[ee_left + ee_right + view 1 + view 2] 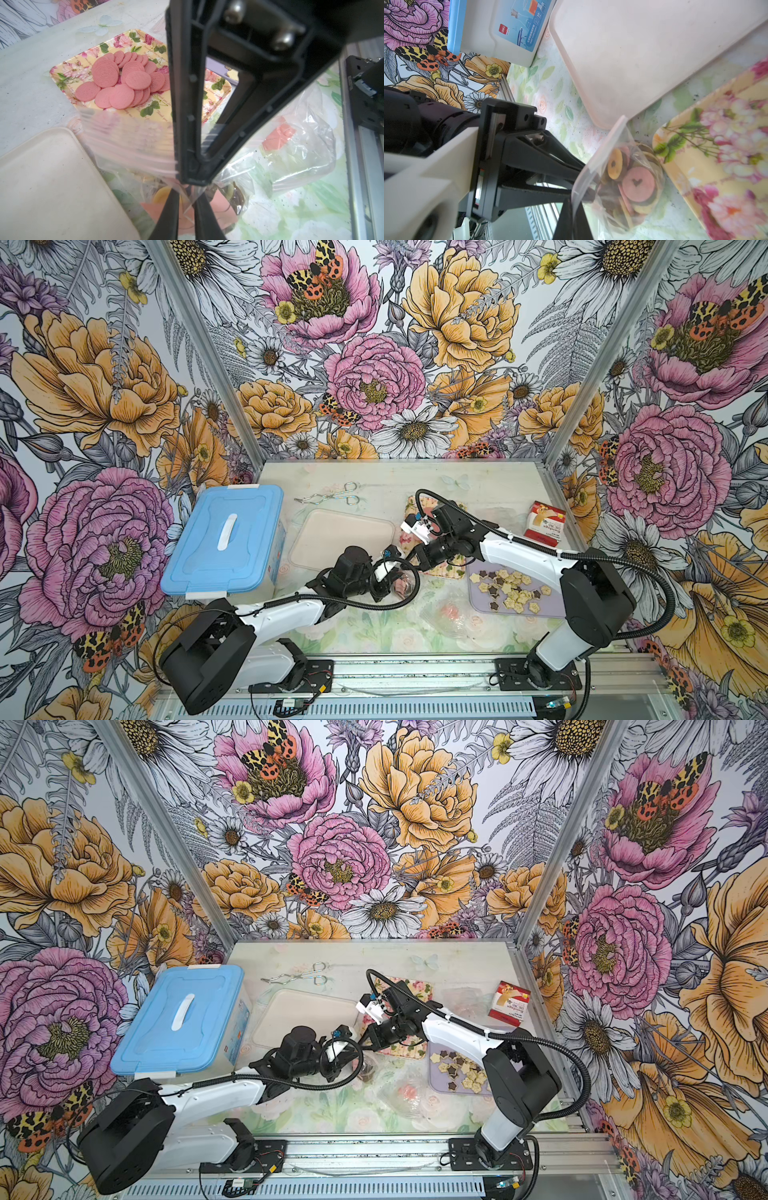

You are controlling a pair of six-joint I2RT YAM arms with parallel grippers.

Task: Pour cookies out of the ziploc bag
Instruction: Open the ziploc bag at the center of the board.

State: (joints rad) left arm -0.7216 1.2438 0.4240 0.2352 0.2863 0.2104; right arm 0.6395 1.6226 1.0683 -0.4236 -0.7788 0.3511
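A clear ziploc bag of pink, yellow and brown ring-centred cookies hangs between both grippers, just above the table near the beige tray's corner. My left gripper is closing on a fold of the bag's plastic. My right gripper is shut on the bag's rim by the zip strip. In both top views the two grippers meet at the bag at mid-table. Plain pink cookies lie heaped on a floral tray. Star-shaped cookies cover a lilac tray.
A bare beige tray lies just behind the grippers. A blue-lidded box stands at the left, metal tongs at the back, a red carton at the right. A crumpled clear bag lies in front of the lilac tray.
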